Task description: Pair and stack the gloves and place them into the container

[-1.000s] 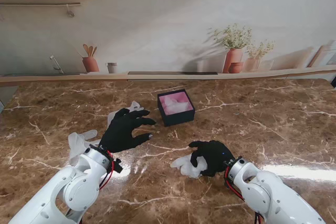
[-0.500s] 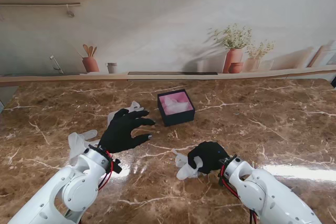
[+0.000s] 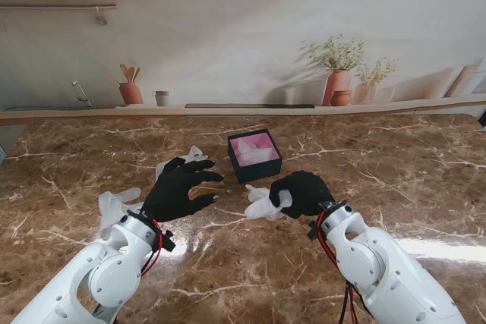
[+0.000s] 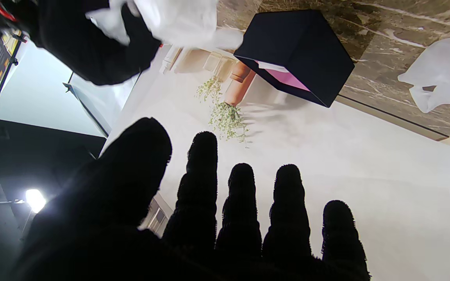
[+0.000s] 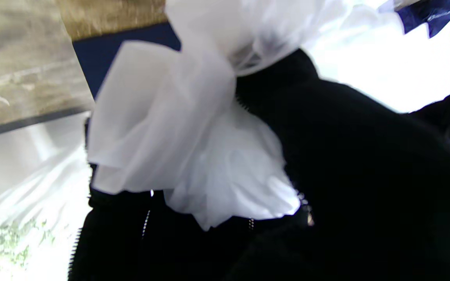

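Gripping a bunched white translucent glove (image 3: 265, 202), my right hand (image 3: 301, 193) has its black fingers curled tight around the crumpled film, with loose ends spilling out toward my left. That glove sits just nearer to me than the container (image 3: 254, 155), a dark square box with a pink lining, and close beside its near corner; I cannot tell whether the glove touches the tabletop (image 3: 410, 180) or hangs just over it. In the right wrist view the glove (image 5: 193, 128) fills the frame, pinched against the dark palm, with the box's dark wall behind it. Inside the container I see something pale against the pink, crumpled and filling much of the box.

My left hand (image 3: 177, 188) holds nothing; its fingers (image 4: 240, 203) are spread wide, hovering over the marble to the left of the box. Another white glove (image 3: 190, 157) lies flat on the tabletop just beyond those fingertips, and from the left wrist view it shows as a pale sheet (image 4: 441, 78) near the box (image 4: 299, 54). A third white glove (image 3: 114, 206) lies beside my left wrist, on the outer side, partly hidden by the arm.
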